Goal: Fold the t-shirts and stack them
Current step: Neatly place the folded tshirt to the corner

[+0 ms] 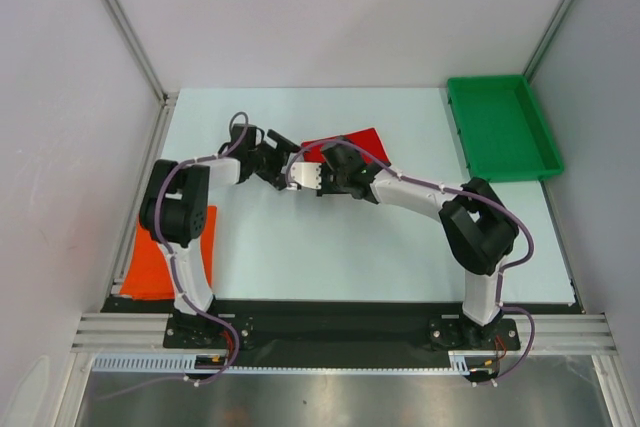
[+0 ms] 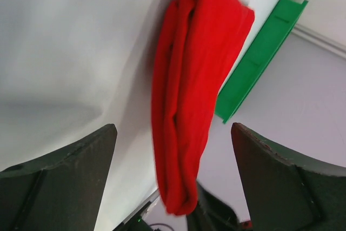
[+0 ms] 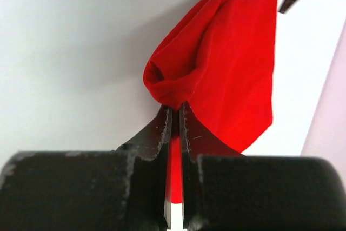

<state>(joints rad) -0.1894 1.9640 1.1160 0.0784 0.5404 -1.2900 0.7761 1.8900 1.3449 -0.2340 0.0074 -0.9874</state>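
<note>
Left wrist: left fingers (image 2: 75, 171) wide apart, gripping nothing. The red t-shirt (image 2: 189, 79) is bunched lengthwise straight ahead of the gap, with the green tray (image 2: 259, 63) just past it.

Right wrist: right fingers (image 3: 157, 133) clamped on a fold of the red t-shirt, cloth bulging right beyond the tips.

Top: orange t-shirt (image 1: 150, 267), a flat rectangle at the surface's (image 1: 320, 247) near left corner, well apart from both finger pairs (left arm covers part of it).
</note>
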